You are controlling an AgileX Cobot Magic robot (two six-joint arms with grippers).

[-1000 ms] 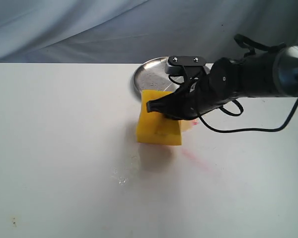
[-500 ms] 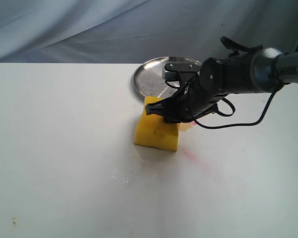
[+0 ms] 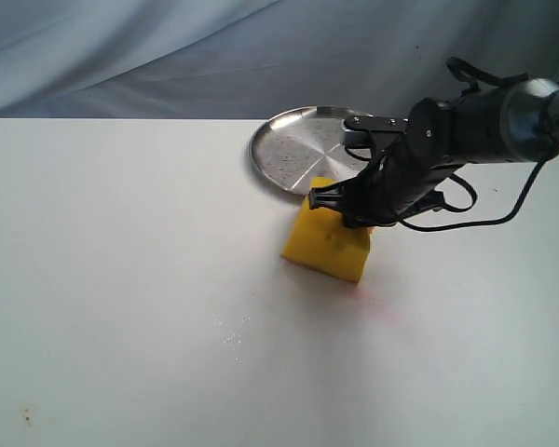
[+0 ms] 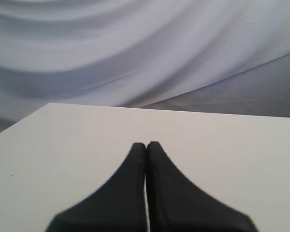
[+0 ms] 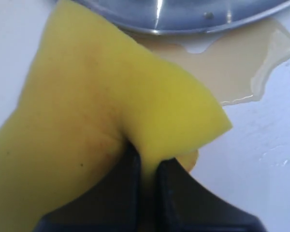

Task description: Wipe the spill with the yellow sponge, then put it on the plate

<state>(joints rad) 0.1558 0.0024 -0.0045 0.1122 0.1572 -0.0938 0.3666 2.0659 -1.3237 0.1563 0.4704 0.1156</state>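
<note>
Yellow sponge (image 3: 328, 244) sits tilted on the table (image 3: 121, 279), just in front of the plate (image 3: 284, 149), with its upper corner at the plate's rim. Right gripper (image 5: 146, 157) is clenched on the sponge's top edge, the foam pinched between the jaws. Spill (image 5: 232, 70) lies against the plate's rim, just beside the sponge. Left gripper (image 4: 146, 145) has its jaws pressed together, holding nothing, over the table.

- The table (image 3: 121, 279) left of and in front of the sponge (image 3: 331, 247) lies bare — wide room to pass.
- The plate (image 3: 284, 154) sits just behind the sponge.
- The right arm (image 3: 466, 140) crosses the plate's right edge — that side is blocked.
- The puddle (image 5: 232, 67) touches the plate's rim beside the sponge.
</note>
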